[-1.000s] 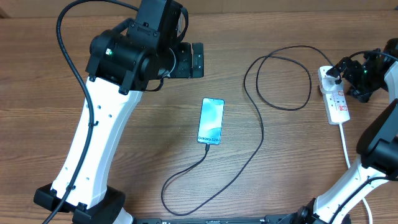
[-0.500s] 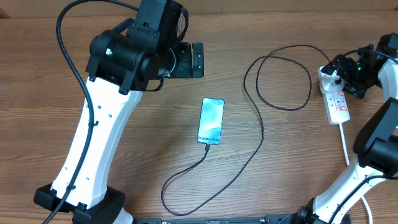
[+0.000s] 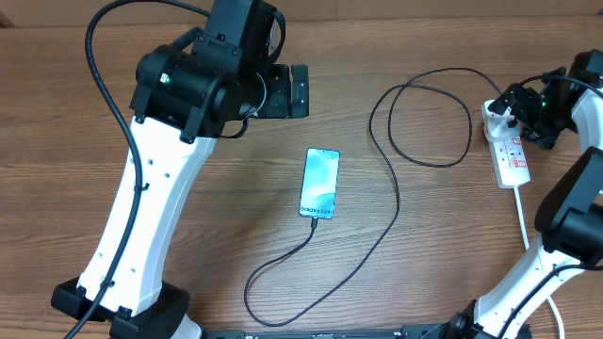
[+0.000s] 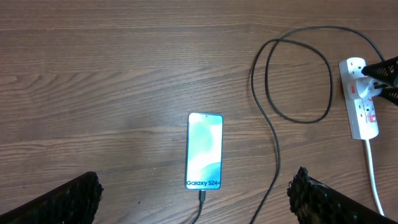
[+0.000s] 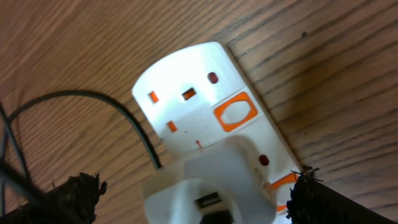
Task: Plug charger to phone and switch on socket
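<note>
The phone (image 3: pixel 319 196) lies flat mid-table with its screen lit cyan, also in the left wrist view (image 4: pixel 204 150). The charger's thin black cable (image 3: pixel 396 202) is plugged into the phone's near end and loops across to the socket (image 3: pixel 513 155), a white power strip (image 4: pixel 365 118). In the right wrist view a white adapter (image 5: pixel 211 180) sits in the strip (image 5: pixel 193 93), beside an orange switch (image 5: pixel 235 112). My right gripper (image 5: pixel 196 196) is open, straddling the adapter (image 3: pixel 513 111). My left gripper (image 4: pixel 196 199) hangs open, high above the phone (image 3: pixel 300 91).
The strip's white lead (image 3: pixel 524 221) runs toward the table's near edge by the right arm's base. The black cable makes a wide loop (image 3: pixel 429 113) between phone and strip, and a second loop (image 3: pixel 254 297) near the front edge. The table is bare wood.
My right gripper has shifted a little left, over the far end of the power strip, and is still moving slowly. Left arm and phone are unmoved.
</note>
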Robot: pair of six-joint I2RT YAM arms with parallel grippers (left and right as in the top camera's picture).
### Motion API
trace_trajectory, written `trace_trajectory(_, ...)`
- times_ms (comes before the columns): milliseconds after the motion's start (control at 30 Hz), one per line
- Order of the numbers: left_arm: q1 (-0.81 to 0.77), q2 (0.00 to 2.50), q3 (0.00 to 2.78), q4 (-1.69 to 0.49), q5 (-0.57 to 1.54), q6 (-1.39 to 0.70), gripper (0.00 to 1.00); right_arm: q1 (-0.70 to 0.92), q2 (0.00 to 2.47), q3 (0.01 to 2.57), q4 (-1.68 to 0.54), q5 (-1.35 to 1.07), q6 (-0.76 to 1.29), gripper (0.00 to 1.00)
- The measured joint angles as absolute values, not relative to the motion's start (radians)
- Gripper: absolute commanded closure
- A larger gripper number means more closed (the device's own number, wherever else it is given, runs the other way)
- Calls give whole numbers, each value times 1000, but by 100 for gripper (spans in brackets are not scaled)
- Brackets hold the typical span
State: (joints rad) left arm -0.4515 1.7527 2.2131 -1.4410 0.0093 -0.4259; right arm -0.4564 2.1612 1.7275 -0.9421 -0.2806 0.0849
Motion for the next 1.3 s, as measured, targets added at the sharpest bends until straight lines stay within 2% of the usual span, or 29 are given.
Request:
trace_trajectory(367, -451, 1753, 2213, -1441, 10, -426, 0, -458, 2197, 1728, -938, -303, 75, 6)
trace_trajectory(1300, -451, 1753, 2213, -1441, 9, -426, 1, -463, 2197, 1735, -988, -295, 60, 6)
